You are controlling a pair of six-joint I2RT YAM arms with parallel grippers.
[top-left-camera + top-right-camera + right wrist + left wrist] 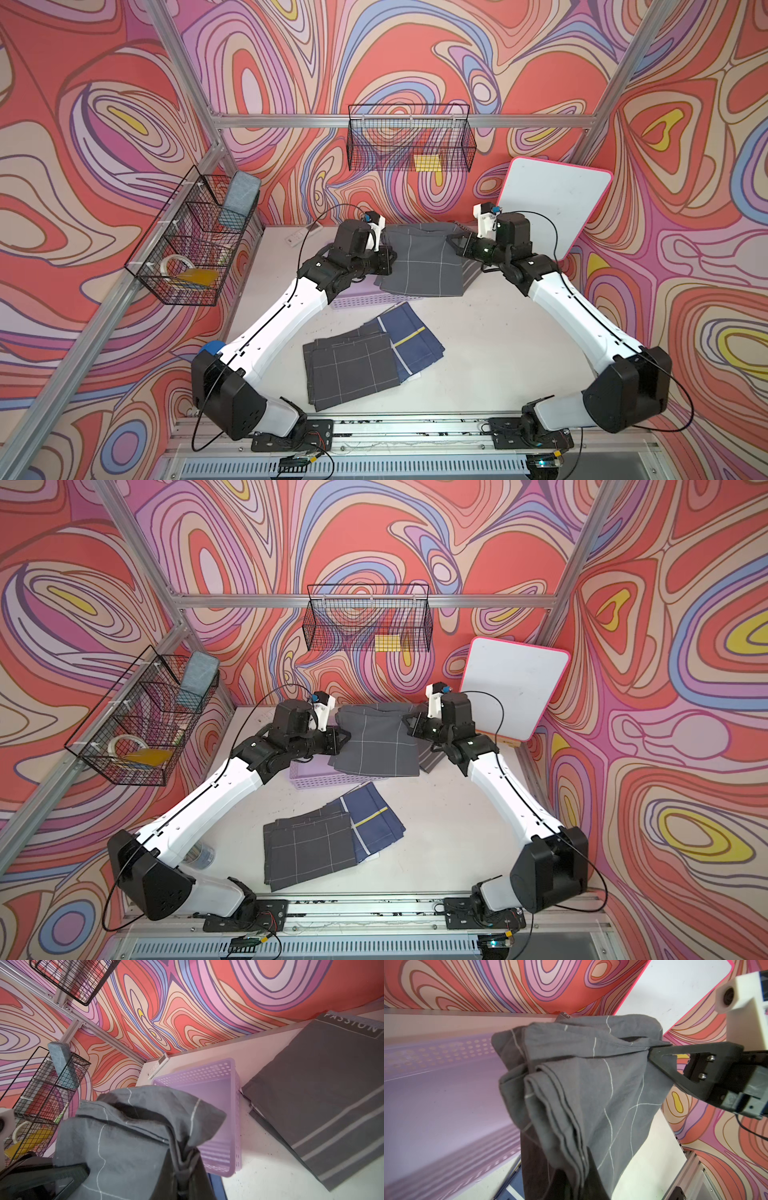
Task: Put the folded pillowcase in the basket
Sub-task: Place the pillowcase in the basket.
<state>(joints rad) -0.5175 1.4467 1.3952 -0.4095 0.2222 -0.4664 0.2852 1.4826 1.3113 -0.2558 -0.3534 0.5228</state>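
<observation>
Grey folded pillowcase (419,262) — left jaws and right jaws clamped on opposite edges — held above lavender basket (360,300).

Swirled red, pink and lilac walls (124,104) enclose the white tabletop (498,353). An aluminium rail (291,121) above its far edge carries a black wire basket (409,139); a pink-rimmed whiteboard (552,208) leans at its far corner.

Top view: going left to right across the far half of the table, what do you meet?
Black wire side basket → left gripper → held grey pillowcase → right gripper → white board.
</observation>
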